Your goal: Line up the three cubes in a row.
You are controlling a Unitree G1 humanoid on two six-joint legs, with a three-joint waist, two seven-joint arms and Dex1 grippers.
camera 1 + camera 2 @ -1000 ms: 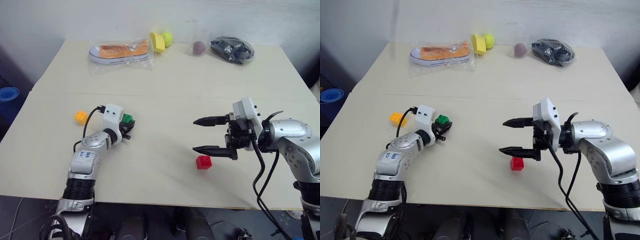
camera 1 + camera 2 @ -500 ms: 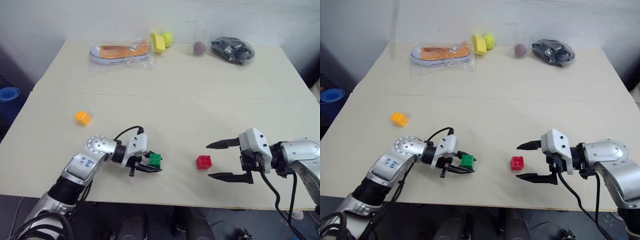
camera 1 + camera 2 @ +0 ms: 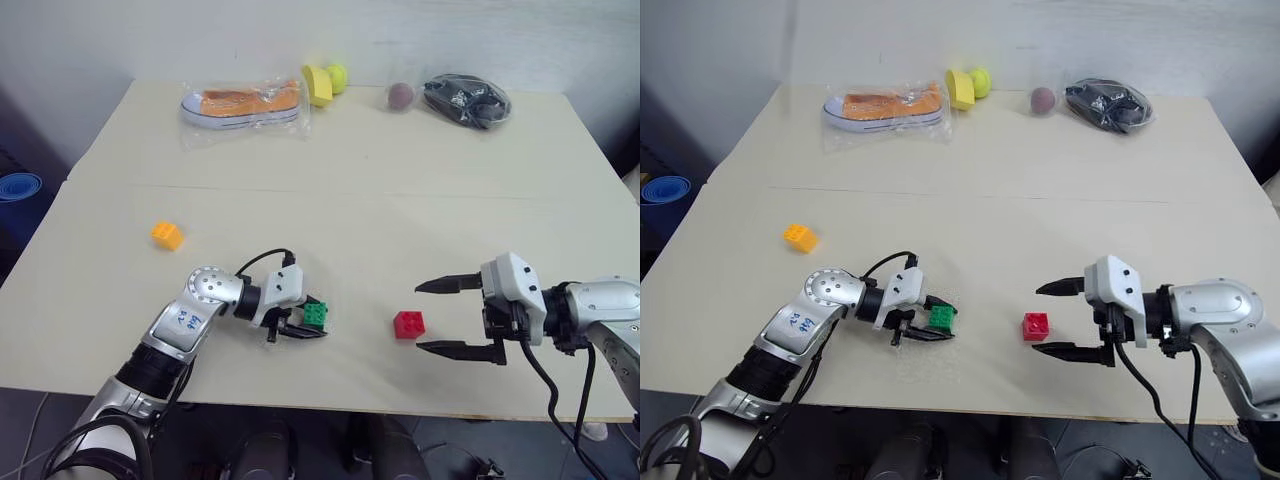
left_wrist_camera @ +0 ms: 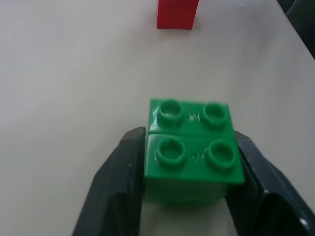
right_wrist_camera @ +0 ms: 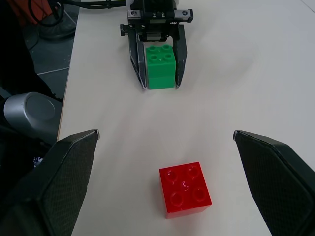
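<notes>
Cubes first, from your head views: the green cube (image 3: 315, 314) sits on the table (image 3: 350, 190) near its front edge, between the fingers of the left gripper (image 3: 305, 322). That arm lies low over the table and points toward the red cube (image 3: 407, 324), which stands a little apart on the right. The orange-yellow cube (image 3: 166, 235) is well apart, on the left side of the table. The right gripper (image 3: 452, 317) is held level, pointing left at the red cube, with its two fingers spread wide and nothing between them.

At the far edge of the table you see a shoe in a plastic bag (image 3: 242, 104), a yellow cup (image 3: 316, 84) with a ball, a dark reddish ball (image 3: 400, 95) and a black bundle in a bag (image 3: 464, 99).

In your left wrist view, both fingers stand close along the sides of the green cube; whether they press it or have let go, I cannot tell.

In your right wrist view, the red cube lies on the table between the wide fingers, touching neither.
</notes>
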